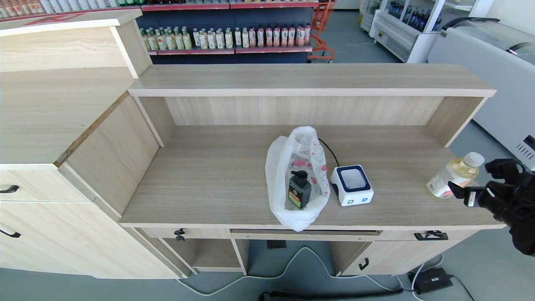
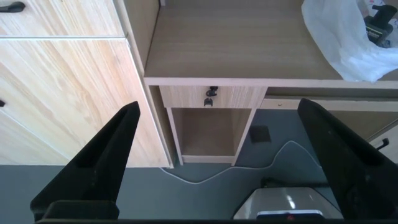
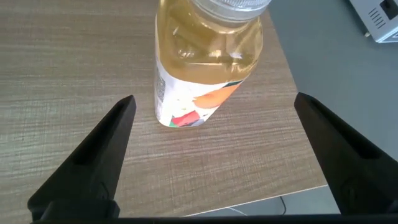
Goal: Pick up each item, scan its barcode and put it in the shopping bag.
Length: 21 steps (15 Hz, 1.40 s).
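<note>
A clear bottle of yellow drink with a white cap stands upright near the counter's right end. My right gripper is open just to its right, off the counter's edge; in the right wrist view the bottle stands beyond the spread fingers, not between them. The white shopping bag lies open mid-counter with a dark pump bottle inside. The white barcode scanner sits right of the bag. My left gripper hangs open above and in front of the counter's left part, with the bag far off.
The wooden counter has a raised back shelf and side walls. A taller cabinet stands on the left. Drawers with black handles sit under the front edge, and cables lie on the floor. A freezer stands at the right.
</note>
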Tool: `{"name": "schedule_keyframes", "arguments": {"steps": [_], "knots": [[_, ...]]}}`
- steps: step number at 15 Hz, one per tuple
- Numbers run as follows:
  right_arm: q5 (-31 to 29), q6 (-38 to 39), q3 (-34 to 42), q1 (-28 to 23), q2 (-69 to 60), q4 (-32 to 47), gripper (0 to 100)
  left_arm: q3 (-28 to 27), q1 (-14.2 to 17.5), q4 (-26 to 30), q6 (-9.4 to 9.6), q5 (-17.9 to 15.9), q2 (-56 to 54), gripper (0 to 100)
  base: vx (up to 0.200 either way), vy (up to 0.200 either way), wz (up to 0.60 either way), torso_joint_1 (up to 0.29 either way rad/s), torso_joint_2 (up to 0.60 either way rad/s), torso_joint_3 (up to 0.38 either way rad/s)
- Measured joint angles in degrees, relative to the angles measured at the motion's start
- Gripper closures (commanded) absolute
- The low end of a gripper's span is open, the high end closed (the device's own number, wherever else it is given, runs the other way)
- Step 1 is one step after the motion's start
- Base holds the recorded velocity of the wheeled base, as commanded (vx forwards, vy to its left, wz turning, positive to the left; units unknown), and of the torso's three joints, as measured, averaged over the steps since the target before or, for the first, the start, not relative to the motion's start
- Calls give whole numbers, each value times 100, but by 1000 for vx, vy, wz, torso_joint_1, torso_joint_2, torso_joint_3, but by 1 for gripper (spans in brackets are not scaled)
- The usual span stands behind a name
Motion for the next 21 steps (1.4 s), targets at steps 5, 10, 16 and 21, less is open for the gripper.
{"name": "schedule_keyframes", "arguments": {"steps": [5,10,16,21], "knots": [[-41,44,-316,113,193,11,0,0,0,-2,2,0,0,0,0,0,0,0,0,0],[-69,-7,-556,195,388,30,0,0,0,-2,-2,2,0,0,0,0,0,0,0,0],[-77,-12,-931,328,630,41,0,0,0,0,0,2,0,0,0,0,0,0,0,0],[-77,-10,-1133,336,807,50,0,0,0,0,0,0,0,0,0,0,0,0,0,0]]}}
